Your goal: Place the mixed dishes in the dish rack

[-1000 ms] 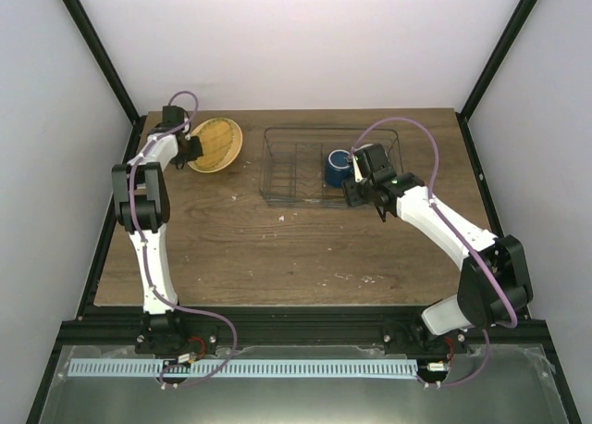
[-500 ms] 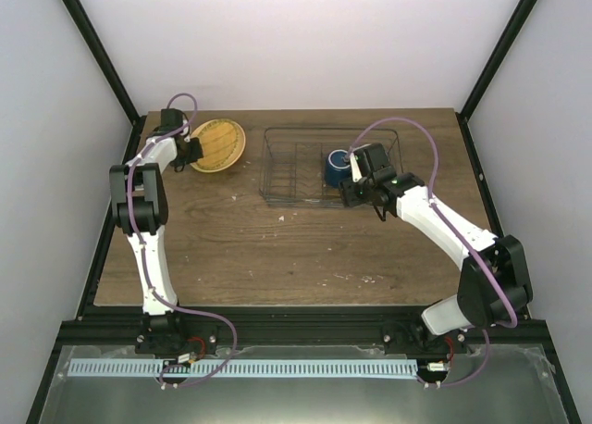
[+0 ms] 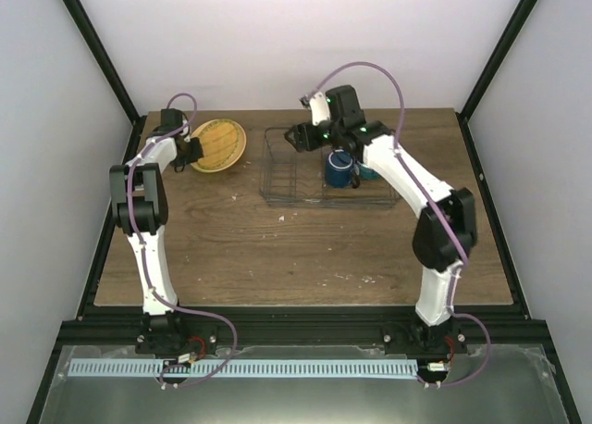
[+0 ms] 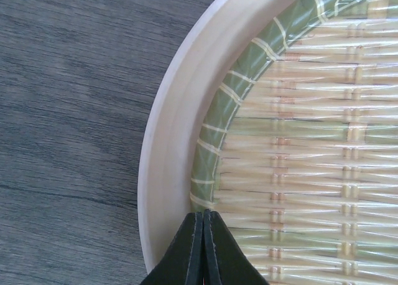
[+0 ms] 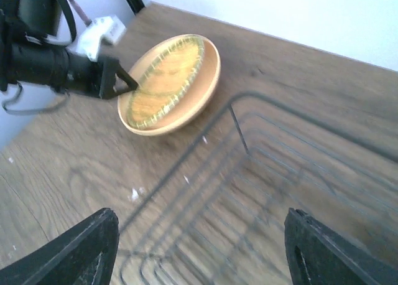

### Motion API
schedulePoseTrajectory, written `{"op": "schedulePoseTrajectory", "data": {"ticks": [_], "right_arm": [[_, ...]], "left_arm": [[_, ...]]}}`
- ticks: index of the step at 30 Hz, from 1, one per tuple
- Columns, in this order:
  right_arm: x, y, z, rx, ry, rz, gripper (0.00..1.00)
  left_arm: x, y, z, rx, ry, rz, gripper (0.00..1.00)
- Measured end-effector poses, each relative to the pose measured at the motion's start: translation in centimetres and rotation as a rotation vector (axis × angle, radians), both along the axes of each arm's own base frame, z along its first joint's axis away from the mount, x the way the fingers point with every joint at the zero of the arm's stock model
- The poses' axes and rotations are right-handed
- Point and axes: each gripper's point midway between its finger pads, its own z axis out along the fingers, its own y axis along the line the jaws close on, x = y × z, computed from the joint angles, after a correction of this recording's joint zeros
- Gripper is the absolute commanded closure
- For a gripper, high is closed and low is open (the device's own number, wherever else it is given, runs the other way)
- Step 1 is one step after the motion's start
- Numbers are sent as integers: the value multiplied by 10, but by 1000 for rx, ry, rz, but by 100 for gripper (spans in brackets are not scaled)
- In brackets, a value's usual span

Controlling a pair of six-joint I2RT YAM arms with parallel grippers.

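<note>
Arm (image 3: 398, 169) on right arches over dish rack (image 3: 275, 169), claw (image 3: 296, 136) spread.

**Top external:** fixed, high and behind the near edge of the table (image 3: 305, 248), tilted down and forward. Farthest of the 3 views; the whole tabletop is in frame.

**Left wrist:** looks straight down from very near. The rim and woven face of the yellow-orange plate (image 4: 298, 142) fill most of the frame, with a strip of wood at left. The left gripper (image 4: 203, 218) enters at bottom centre.

**Right wrist:** oblique view from above the dish rack (image 5: 249, 191), facing down and across toward the table's far-left corner. Mid distance; the right gripper (image 5: 199, 219) shows 1 finger in each bottom corner.

**Overlap:** the plate is in all 3 views. The rack and the left gripper at the plate's edge appear in both the top and right wrist views.
</note>
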Motion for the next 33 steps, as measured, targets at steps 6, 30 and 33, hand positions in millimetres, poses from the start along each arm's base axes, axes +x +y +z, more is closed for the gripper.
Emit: {"op": "schedulePoseTrajectory", "data": {"ticks": [6, 30, 33], "right_arm": [[48, 55, 9, 89, -16, 98, 28], [57, 140, -42, 223, 76, 258, 21], [48, 137, -50, 197, 93, 265, 15]], "left_arm": [[0, -1, 0, -13, -1, 1, 99], [0, -5, 0, -42, -2, -13, 99], [0, -6, 0, -44, -2, -15, 99]]}}
